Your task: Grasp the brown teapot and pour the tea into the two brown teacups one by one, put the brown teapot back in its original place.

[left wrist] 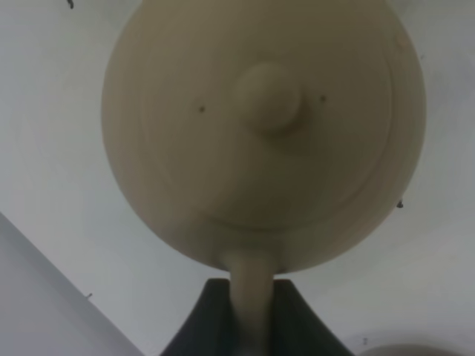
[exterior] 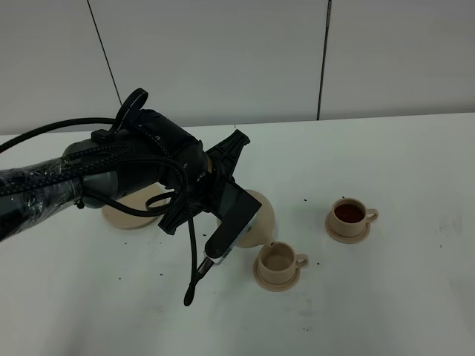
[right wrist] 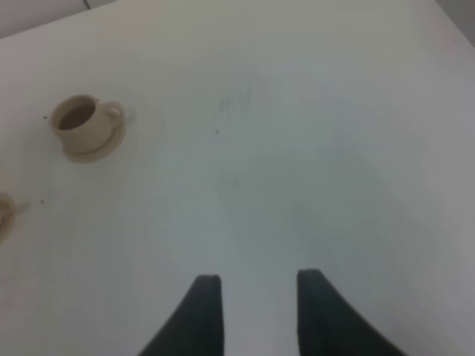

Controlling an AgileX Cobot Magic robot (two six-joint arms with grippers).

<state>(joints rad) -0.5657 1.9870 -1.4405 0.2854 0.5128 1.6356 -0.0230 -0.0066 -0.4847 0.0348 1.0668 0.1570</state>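
**A:** What sits closest to the lens?

**B:** The black, cable-wrapped left arm (exterior: pixel 111 178). It reaches in from 9 o'clock to the middle of the overhead view.

**A:** And its tool?

**B:** The left gripper (left wrist: pixel 252 304) is clamped on the loop handle (left wrist: pixel 249 271) of the brown teapot (exterior: pixel 261 216). The wrist view shows the handle pinched between 2 dark jaws, with the lid knob (left wrist: pixel 267 96) facing the camera. The pot is lifted off the white table (exterior: pixel 386 297) and tipped.

**A:** What surrounds it?

**B:** At 5 o'clock, just beside the pot, the near teacup (exterior: pixel 279 261) stands on its saucer. Its inside looks pale, and I cannot tell how much it holds. At 3 o'clock, well apart, the far teacup (exterior: pixel 349 215) holds dark tea (exterior: pixel 349 213). At 9 o'clock, half hidden by the arm, lies the wide saucer (exterior: pixel 122 216), the pot's home.

**A:** The other tool?

**B:** The right gripper (right wrist: pixel 252 297) has its jaws apart and holds nothing.

**A:** How should this pour go?

**B:** My judgement: centre the spout over the near cup's mouth and tilt slowly. The lid sits loose, so avoid a steep tip. Level the pot before carrying it to 9 o'clock.
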